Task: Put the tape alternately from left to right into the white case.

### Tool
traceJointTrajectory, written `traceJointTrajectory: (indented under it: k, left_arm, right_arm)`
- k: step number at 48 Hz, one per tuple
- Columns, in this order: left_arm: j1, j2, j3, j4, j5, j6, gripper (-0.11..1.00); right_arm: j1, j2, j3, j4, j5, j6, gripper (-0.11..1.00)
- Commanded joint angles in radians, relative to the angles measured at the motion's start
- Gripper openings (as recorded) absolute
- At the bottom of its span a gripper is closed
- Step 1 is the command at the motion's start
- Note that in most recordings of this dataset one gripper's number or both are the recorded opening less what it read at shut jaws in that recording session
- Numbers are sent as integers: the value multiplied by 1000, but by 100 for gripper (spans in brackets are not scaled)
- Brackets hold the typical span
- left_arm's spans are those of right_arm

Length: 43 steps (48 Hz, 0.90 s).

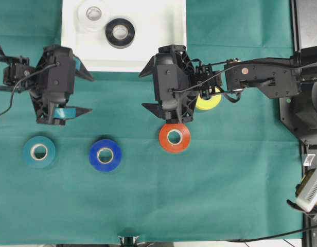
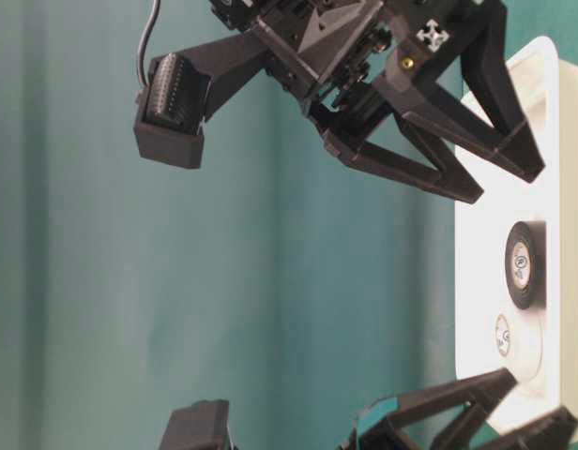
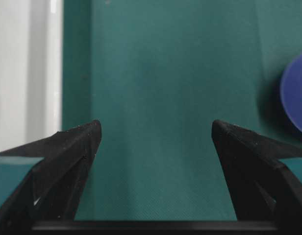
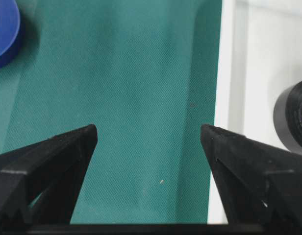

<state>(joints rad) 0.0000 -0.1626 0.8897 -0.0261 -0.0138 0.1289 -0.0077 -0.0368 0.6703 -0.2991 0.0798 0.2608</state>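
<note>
So there's a green cloth (image 1: 225, 195) over the table and the white case (image 1: 163, 46) sits at the far edge, a bit left of the middle. Two rolls of tape are already lying flat in it: the white roll (image 1: 93, 14) toward the far left part of the case and the black roll (image 1: 120, 33) just beside it, slightly nearer and to the right, the two looking like they're about touching. The other four are out on the cloth. The teal roll (image 1: 39, 151) is nearest the left side, the blue roll (image 1: 105, 155) is to its right with a clear gap between them, and the red roll (image 1: 174, 137) is further right again. The yellow roll (image 1: 208, 101) is mostly hidden under the right arm, only its edge pokes out. The left gripper (image 1: 85, 93) hangs over bare cloth just near of the case's left corner, fingers spread wide with nothing between them. The right gripper (image 1: 149, 89) is over the cloth next to the case's near right corner, also spread wide and empty, with the red roll just beside its body.
</note>
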Motion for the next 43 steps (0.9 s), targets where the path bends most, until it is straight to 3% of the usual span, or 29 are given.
traceJointTrajectory:
  k: [1,23,43]
  left_arm:
    - [-11,-21,-3,-2,-6,-2,98]
    - [-11,-26,-2,-2,-6,-2,98]
    - [-11,-25,-5,-2,-6,-3,98]
  right_arm:
    - [3,-26,-6,-2,-20,0,76]
    - [3,-44,28,-2,-11,0,76]
    - [35,-183,175,6,-11,15,76]
